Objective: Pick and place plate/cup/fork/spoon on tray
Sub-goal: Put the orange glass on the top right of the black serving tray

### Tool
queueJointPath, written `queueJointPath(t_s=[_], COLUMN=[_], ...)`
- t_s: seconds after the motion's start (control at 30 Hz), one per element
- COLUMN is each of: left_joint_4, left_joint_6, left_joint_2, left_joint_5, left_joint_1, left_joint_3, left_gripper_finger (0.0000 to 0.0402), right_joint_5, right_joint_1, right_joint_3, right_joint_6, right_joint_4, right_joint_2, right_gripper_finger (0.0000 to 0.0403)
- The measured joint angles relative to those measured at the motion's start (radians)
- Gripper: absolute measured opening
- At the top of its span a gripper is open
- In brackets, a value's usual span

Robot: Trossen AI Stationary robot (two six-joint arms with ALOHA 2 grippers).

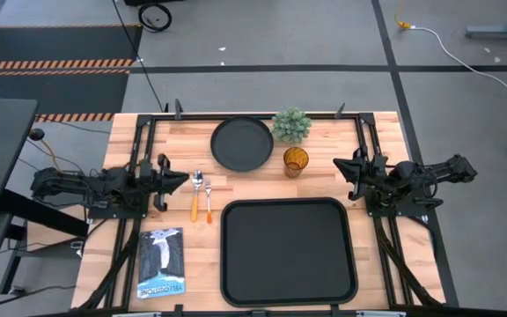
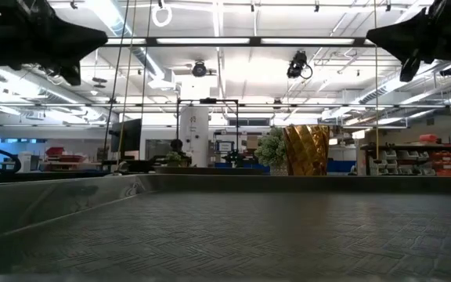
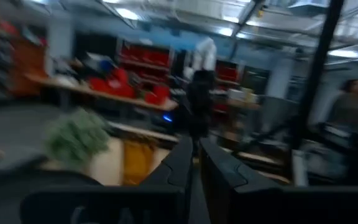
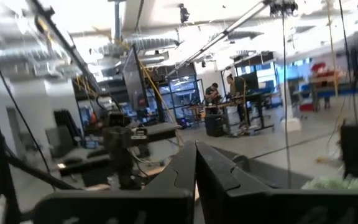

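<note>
A pale wooden table [image 1: 262,189] stands on a grey floor with striped hazard mats, in a big workshop lit by ceiling strips. The tray [image 1: 289,252] lies near the table's front edge, its long sides across the table. Behind it sit the plate [image 1: 242,143], the cup [image 1: 296,162] and a small plant [image 1: 291,125]. Left of the tray, the spoon [image 1: 196,193] and fork [image 1: 208,199] lie side by side, handles toward the front. A booklet [image 1: 162,262] lies left of the tray. The left gripper [image 1: 180,180] and right gripper [image 1: 342,166] flank the tray, fingers closed, holding nothing.
</note>
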Motion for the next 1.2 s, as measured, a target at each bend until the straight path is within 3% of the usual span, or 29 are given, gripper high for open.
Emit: queueJointPath(t_s=[0.23, 0.47, 0.63, 1.0, 1.2], left_joint_4=[0.212, 0.216, 0.215, 0.165, 0.102], left_joint_6=[0.033, -0.051, -0.01, -0.008, -0.034], left_joint_2=[0.232, 0.547, 0.755, 1.126, 1.297], left_joint_5=[-0.119, -0.145, -0.031, 0.168, 0.324], left_joint_1=[0.0, 0.022, 0.082, 0.238, 0.33], left_joint_3=[0.007, 0.145, 0.28, 0.561, 0.692], left_gripper_finger=[0.0038, 0.0063, 0.0072, 0.0067, 0.0112], right_joint_5=[0.002, -0.01, -0.009, 0.013, 0.086], right_joint_1=[-0.048, -0.095, -0.109, -0.177, -0.254], right_joint_3=[0.0, 0.0, 0.0, 0.0, 0.0], right_joint_6=[0.019, 0.061, 0.224, 0.349, 0.347], right_joint_4=[-0.01, 0.001, -0.005, -0.091, -0.21], right_joint_2=[0.011, 0.057, 0.116, 0.225, 0.276], right_gripper_finger=[0.0016, 0.0016, 0.0016, 0.001, 0.001])
